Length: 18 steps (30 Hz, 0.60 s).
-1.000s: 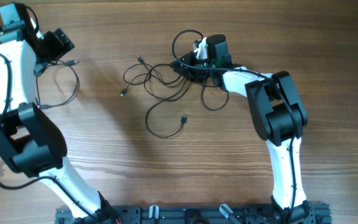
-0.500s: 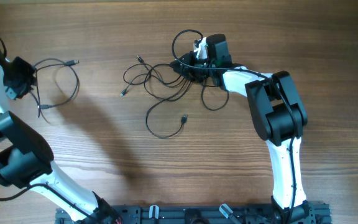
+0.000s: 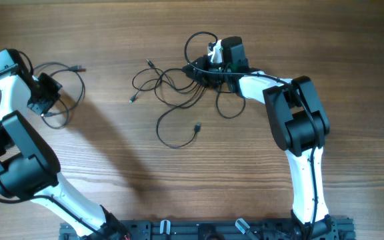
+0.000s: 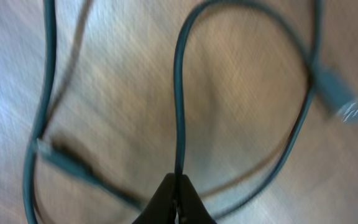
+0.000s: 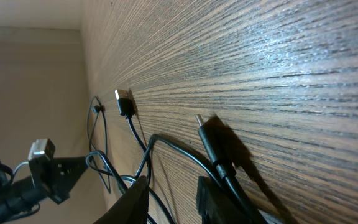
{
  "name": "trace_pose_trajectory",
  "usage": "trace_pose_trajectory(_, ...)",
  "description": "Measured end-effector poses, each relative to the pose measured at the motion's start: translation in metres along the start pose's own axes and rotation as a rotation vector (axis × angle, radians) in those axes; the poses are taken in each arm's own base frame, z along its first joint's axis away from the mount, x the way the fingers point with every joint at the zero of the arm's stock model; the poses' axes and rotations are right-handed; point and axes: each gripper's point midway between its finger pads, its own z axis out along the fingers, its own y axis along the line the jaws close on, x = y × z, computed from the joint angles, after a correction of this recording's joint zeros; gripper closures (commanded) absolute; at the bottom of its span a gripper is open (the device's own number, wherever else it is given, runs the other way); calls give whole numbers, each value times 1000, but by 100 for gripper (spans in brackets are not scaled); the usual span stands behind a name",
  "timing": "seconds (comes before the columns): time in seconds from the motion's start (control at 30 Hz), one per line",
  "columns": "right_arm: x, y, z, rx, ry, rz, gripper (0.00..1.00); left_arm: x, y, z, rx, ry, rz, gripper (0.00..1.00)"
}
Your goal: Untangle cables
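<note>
Overhead: on the brown wood-grain table (image 3: 112, 167), the tangled bunch of thin black wires (image 3: 179, 83) lies toward twelve o'clock, with one strand trailing from it toward six o'clock and ending in a small plug. The right gripper (image 3: 204, 69) sits in the loops at the bunch's three o'clock edge. Well apart, at the table's nine o'clock, lies a separate thin black cable loop (image 3: 83, 90), with the left gripper (image 3: 45, 100) at its eight o'clock side.

Left wrist (a blurred view): the black fingertips (image 4: 166, 202) are pressed together, pinching a strand of that loop. The strand climbs toward twelve o'clock and arcs over to a silvery plug tip (image 4: 340, 102) at three o'clock.

Right wrist: the two dark fingers (image 5: 135, 199) stand a little apart at six o'clock, with wires of the bunch crossing the gap. I cannot tell whether they clamp anything. A slim plug (image 5: 204, 127) rests on the wood just above them.
</note>
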Motion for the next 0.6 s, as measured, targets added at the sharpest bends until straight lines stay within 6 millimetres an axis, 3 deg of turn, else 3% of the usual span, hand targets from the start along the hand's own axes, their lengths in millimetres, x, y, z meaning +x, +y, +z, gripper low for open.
trace_pose_trajectory(0.1,0,0,0,0,0,0,71,18,7,0,-58,59,-7,75)
trace_pose_trajectory(0.13,0,0,0,0,0,0,71,21,10,1,-87,62,-21,66)
trace_pose_trajectory(0.3,0,0,0,0,-1,0,71,30,26,17,-134,35,-89,62)
trace_pose_trajectory(0.37,0,-1,0,2,0,2,71,23,26,22,-122,-28,-124,68)
trace_pose_trajectory(0.43,0,-1,0,3,1,3,71,19,27,23,-120,-60,-159,93)
trace_pose_trajectory(0.6,0,-1,0,3,1,2,71,9,37,23,-168,-161,-237,96)
